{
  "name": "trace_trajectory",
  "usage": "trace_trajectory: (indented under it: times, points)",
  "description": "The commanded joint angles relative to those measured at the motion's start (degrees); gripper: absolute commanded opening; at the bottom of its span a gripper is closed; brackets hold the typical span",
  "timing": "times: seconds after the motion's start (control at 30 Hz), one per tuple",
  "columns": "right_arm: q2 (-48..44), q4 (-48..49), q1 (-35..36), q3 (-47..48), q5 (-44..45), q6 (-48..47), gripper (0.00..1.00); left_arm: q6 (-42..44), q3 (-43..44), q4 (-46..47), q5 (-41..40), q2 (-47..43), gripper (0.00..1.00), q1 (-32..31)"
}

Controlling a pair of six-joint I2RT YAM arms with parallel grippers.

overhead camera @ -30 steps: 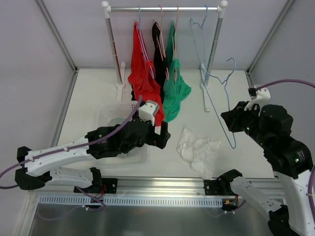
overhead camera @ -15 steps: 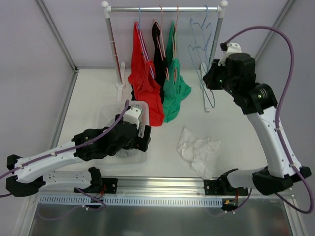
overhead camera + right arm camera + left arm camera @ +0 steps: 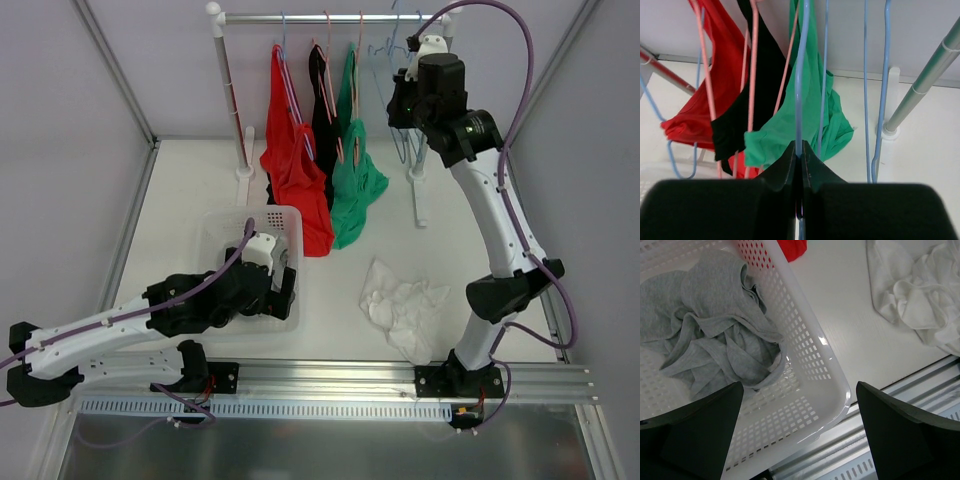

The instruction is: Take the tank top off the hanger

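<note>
You'll see the white fabric tank top (image 3: 405, 308) lying loose in a crumpled heap on the table (image 3: 200, 190). The bare light-blue wire hanger (image 3: 799, 75) is up beside the rail (image 3: 300, 17), pinched in the right gripper (image 3: 799, 156).

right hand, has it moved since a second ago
Yes. In the top view the right hand, shut on a blue hanger, has gone from high over the table's right side back to the rack rail.
</note>
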Motion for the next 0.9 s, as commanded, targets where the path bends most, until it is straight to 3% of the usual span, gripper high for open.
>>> trace_trajectory:
  times: [0.0,0.3,0.57,0.87]
  points:
    - [2.93,3.75,-1.69,3.98,1.19,-0.26,0.0,-3.43,-2.29,-0.13,0.93,-2.23,0.99,0.06]
    - [5.58,4.8,-3.02,2.41,0.57,0.36,0.0,-4.67,-6.07,0.66,1.28,-4.43,0.99,-0.03]
    - [3.48,5.07,-6.09,-0.49,-0.74,6.16,0.0,-5.46,-7.48,1.63,2.07,-4.96,0.99,-0.03]
    - [1.54,5.24,-8.02,-2.95,-3.9,5.99,0.0,-5.64,-7.48,2.68,3.04,-4.69,0.99,-0.03]
